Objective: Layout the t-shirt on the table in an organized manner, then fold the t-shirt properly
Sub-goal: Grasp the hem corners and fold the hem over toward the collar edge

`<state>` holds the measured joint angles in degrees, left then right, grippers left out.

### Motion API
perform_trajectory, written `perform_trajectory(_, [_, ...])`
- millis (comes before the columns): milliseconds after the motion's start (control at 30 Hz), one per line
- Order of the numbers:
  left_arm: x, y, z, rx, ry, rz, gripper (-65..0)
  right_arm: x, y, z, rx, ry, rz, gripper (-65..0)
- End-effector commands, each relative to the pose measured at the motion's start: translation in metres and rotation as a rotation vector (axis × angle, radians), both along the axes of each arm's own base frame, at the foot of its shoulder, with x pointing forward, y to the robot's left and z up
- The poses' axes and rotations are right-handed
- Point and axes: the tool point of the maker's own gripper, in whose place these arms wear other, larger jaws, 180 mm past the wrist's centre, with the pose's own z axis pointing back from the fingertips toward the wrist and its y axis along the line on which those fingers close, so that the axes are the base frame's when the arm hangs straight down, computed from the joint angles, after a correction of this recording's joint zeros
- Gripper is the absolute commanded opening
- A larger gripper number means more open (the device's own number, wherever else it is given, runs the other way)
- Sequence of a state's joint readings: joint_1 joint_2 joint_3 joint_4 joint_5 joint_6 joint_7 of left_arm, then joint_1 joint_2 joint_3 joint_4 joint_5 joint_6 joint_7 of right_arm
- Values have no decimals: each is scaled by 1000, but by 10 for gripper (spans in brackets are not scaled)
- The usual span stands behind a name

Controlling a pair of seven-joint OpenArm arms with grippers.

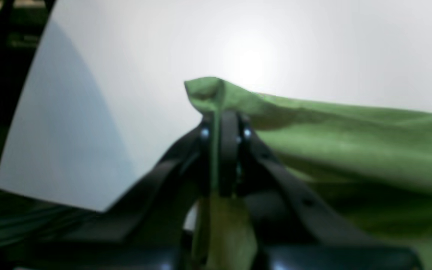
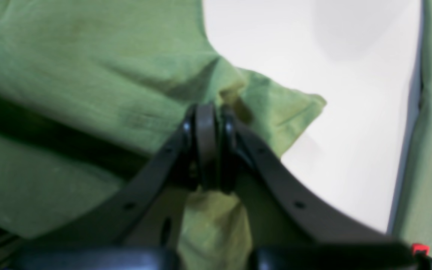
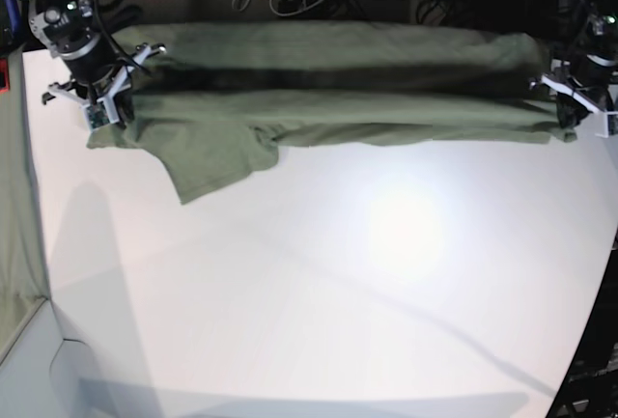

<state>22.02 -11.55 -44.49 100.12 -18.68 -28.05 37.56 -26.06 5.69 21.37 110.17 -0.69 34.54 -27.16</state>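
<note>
- Two grips: left gripper (image 1: 224, 123) and right gripper (image 2: 208, 120), each clamped on opposite ends of t-shirt (image 3: 328, 85).
- Long axis stretched gripper to gripper, above table (image 3: 319, 283).

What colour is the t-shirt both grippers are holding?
Plain olive green t-shirt, no pattern; clearest in the base view.

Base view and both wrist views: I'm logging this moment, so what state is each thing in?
Olive-green cotton t-shirt: stretched across the far side of the table, creased, one sleeve trailing forward, unfolded.
Left gripper: shut on one end of the shirt.
Right gripper: shut on the other end.
Matte white table: bare in front of the shirt.
</note>
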Motion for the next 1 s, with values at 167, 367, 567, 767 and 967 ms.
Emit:
perform_trajectory(167, [-3,2,-19,-35,29,7,-647,-5,0,-5,14,7,4,-650])
perform_trajectory(367, [-5,-10,-55,-106,103,-2,-646,-8,0,-33,48,73,-7,-650])
perform_trajectory(567, [-6,-8,-85,-176,150,42,-646,-14,2,-56,80,130,-16,-650])
perform_trajectory(767, [18,-7,-97,-239,137,76,-646,10,0,-62,103,117,-34,-650])
perform_trajectory(967, [59,-10,-94,-300,84,93,-646,43,-19,-70,107,110,-60,-650])
